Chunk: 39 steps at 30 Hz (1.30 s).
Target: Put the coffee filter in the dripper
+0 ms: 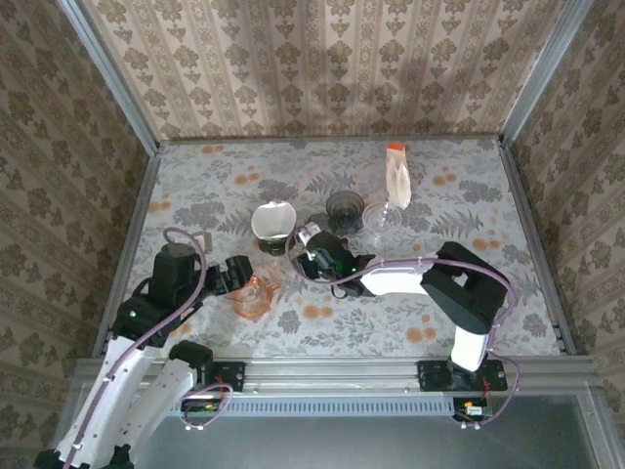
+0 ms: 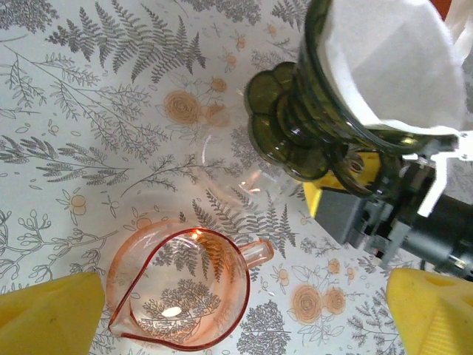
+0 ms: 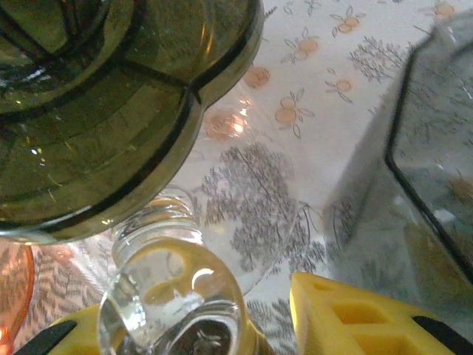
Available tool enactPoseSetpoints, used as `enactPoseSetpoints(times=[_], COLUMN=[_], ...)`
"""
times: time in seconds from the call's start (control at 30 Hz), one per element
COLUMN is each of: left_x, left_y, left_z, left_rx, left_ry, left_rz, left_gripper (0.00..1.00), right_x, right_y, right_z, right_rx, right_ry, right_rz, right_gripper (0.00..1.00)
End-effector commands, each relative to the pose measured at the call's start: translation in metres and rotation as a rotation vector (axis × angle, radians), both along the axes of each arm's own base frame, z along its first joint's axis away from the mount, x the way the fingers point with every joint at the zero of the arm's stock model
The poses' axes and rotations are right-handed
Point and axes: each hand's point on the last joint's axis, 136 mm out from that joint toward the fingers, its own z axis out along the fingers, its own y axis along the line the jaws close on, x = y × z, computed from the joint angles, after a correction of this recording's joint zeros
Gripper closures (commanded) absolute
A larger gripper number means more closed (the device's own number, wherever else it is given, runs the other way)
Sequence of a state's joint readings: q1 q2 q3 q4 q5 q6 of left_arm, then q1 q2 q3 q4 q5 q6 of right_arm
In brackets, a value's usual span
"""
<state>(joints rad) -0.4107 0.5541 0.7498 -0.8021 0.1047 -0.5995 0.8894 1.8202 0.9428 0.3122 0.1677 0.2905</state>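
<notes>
Right gripper [image 1: 301,242] nipped on a clear glass piece [image 3: 170,296] under the green dripper [image 2: 295,126], white filter [image 2: 392,59] seated inside, mouth tipped toward 12 o'clock, axis running 6 to 12, left gripper [image 2: 236,325] spread wide above pink jug [image 2: 181,296].

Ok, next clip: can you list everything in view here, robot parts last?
green dripper: one, dark green glass, left of centre, tilted
coffee filter: one, white, inside the green dripper
glass jug: one, pink, near left
smoked cup: one, dark grey, centre
clear glass vessel: one, transparent, right of the smoked cup
filter pack: one, clear with orange top, far right of centre
tablecloth: one, grey floral, across the table
left arm: one, black and white, jaws open by the glass jug
right arm: one, black and white, jaws on the clear glass piece under the green dripper
</notes>
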Motion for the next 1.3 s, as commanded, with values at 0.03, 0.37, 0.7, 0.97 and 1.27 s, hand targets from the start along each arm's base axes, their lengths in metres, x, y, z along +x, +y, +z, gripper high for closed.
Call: enactPoseSetpoints(times=[0.03, 0.37, 0.7, 0.97, 1.27], left_x=[-0.006, -0.015, -0.015, -0.012, 0.008], left_y=[0.008, 0.017, 0.027, 0.028, 0.010], left_z=[0.013, 0.018, 0.023, 0.004, -0.043], left_rx=[0.004, 0.022, 0.044, 0.051, -0.001], left_ry=[-0.014, -0.021, -0.047, -0.012, 0.075], left_rz=[0.027, 0.044, 0.089, 0.112, 0.078], left_gripper=[0.01, 0.01, 0.00, 0.00, 0.22], right_x=[0.020, 0.047, 0.037, 0.010, -0.041], right_y=[0.020, 0.044, 0.039, 0.032, 0.019], right_z=[0.007, 0.003, 0.014, 0.038, 0.074], right_rx=[0.041, 0.061, 0.121, 0.177, 0.221], right_ry=[-0.023, -0.018, -0.001, -0.011, -0.036], right_rz=[0.007, 0.004, -0.001, 0.015, 0.060], right_gripper=[0.59, 0.57, 0.38, 0.33, 0.33])
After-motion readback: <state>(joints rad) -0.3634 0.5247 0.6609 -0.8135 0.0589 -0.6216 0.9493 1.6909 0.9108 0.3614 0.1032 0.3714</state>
